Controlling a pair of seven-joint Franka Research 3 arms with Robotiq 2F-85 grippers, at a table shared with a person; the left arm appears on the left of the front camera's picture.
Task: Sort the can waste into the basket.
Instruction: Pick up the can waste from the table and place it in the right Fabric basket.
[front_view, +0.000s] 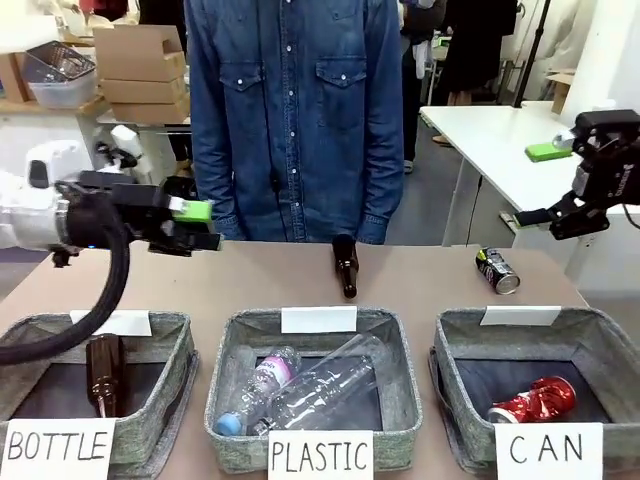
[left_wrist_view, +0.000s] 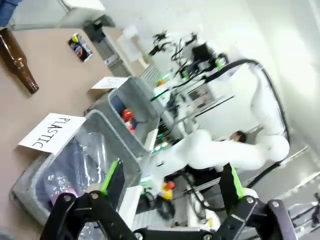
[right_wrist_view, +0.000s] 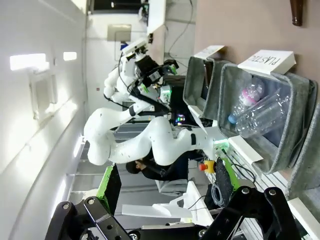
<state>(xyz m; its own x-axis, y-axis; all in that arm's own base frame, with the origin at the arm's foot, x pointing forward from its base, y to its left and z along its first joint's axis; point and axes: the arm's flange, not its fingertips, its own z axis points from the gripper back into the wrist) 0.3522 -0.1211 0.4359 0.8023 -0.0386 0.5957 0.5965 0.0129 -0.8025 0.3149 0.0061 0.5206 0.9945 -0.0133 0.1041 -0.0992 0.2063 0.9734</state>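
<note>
Front: red can (front_view: 533, 400) already lies in the CAN basket (front_view: 600, 335). Black-and-silver can (front_view: 497, 270) lies on its side on the table (front_view: 250, 285), just behind that basket's far rim and well right of the brown bottle (front_view: 345, 265). Right gripper (front_view: 535, 185) hangs above and to the right of the can, fingers apart, nothing held. Left gripper (front_view: 212, 226) is over the far left of the table, fingers apart, empty.

Left wrist: left gripper's green pads (left_wrist_view: 111, 175) stand wide apart with nothing between them. The loose can (left_wrist_view: 80, 46) is far across the table, past the bottle (left_wrist_view: 17, 60). A bit of red (left_wrist_view: 127, 116) shows inside the CAN basket.

Right wrist: right gripper (right_wrist_view: 165, 182) fingers wide apart, empty. The camera looks along the PLASTIC basket (right_wrist_view: 295, 115) and its clear bottles (right_wrist_view: 260, 117).

Handling, my read: the can is light and thin-walled, with slick metal skin, and it may roll on its side. Take it across the body at mid-length, pads on opposite curved walls, with modest squeeze. Crushing it a little does no harm. The right arm is the nearer one.
</note>
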